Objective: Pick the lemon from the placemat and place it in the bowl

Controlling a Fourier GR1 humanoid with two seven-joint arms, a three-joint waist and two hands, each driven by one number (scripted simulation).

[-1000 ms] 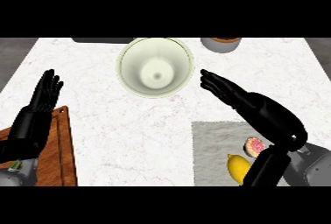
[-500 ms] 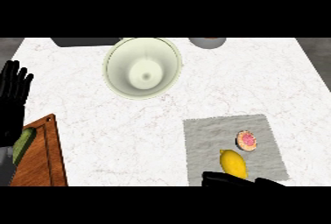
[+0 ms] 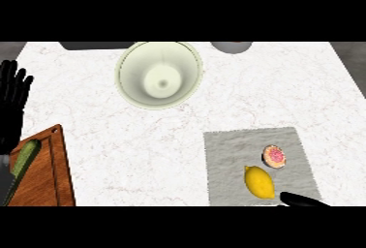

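A yellow lemon (image 3: 259,181) lies on the grey placemat (image 3: 236,145) at the lower right, just below a round pink-topped item (image 3: 274,156). The pale green bowl (image 3: 159,74) stands at the back centre of the white counter, with nothing in it. Only a black tip of my right hand (image 3: 303,200) shows at the bottom edge, just right of and below the lemon, not touching it. My left hand (image 3: 12,104) rests open at the left edge, fingers up.
A wooden cutting board (image 3: 43,174) with a green vegetable (image 3: 22,160) on it lies at the lower left. A dark object (image 3: 93,45) and a round grey container (image 3: 232,46) sit at the counter's back edge.
The right arm pulled back from beside the bowl to the bottom edge, uncovering the lemon and placemat. The view has shifted, and the left hand now sits further left.
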